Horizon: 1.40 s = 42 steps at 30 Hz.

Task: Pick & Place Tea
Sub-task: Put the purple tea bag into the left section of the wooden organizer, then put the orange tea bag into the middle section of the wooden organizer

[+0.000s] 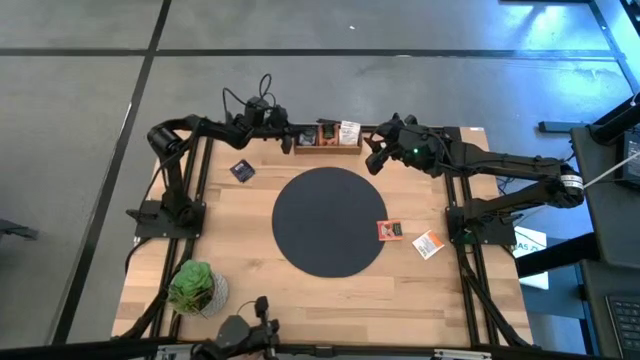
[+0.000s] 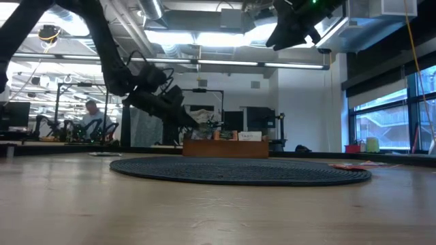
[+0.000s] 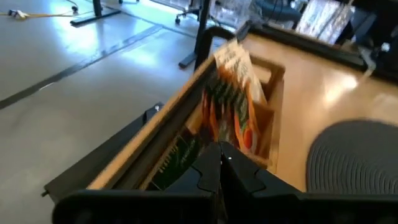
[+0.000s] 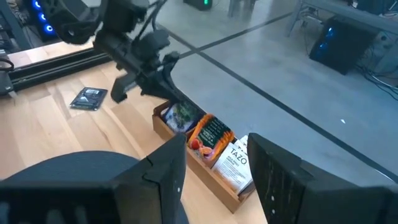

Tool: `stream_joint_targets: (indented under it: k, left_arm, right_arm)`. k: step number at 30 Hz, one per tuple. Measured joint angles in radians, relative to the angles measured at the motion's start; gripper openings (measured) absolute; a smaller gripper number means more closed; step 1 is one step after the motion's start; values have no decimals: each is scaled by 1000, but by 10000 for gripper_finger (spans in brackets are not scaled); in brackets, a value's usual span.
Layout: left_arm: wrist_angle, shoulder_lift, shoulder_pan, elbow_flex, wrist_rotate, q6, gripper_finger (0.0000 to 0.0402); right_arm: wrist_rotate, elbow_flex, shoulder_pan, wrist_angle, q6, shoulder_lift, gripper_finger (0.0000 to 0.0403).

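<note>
The desk (image 1: 240, 230) of pale wood carries a black round mat (image 1: 330, 221) at its middle, with a green leafy plant (image 1: 195, 287) at the near left corner. Along the far edge stands a long wooden box (image 1: 327, 143), its long axis running left to right, and upright tea packets (image 4: 214, 140) fill it: green, orange and a white one at its right end. More tea lies flat and well apart from the box: a dark packet (image 1: 241, 170) on the far left of the desk, a red packet (image 1: 389, 230) at the mat's right rim, and an orange-and-white packet (image 1: 428, 244) just right of that.

The left tool (image 1: 287, 139) is clenched on the green packet and sits at the box's left end, pointing along the row. The right tool (image 1: 374, 158) hovers just right of the box's right end, released and empty, raised above the desk in the low view.

Both tools flank the box, so the boxed packets lie between them; the loose red and orange packets lie nearer the right arm, the dark one nearer the left
</note>
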Motion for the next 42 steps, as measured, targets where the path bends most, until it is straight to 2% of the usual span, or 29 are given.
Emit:
stream_joint_targets:
  k: [18, 28, 37, 42]
  left_arm:
    - [2, 16, -3, -1, 0, 2, 3]
    - [8, 13, 16, 0, 1, -30, 18]
    - [8, 12, 23, 0, 8, -71, 79]
    - [24, -35, 38, 0, 19, -207, 110]
  right_arm:
    - [-1, 1, 0, -9, -2, 0, 172]
    - [-1, 1, 0, -22, -3, 0, 172]
    - [-1, 1, 0, -22, -5, 0, 172]
    - [-2, 1, 0, -63, 16, 0, 172]
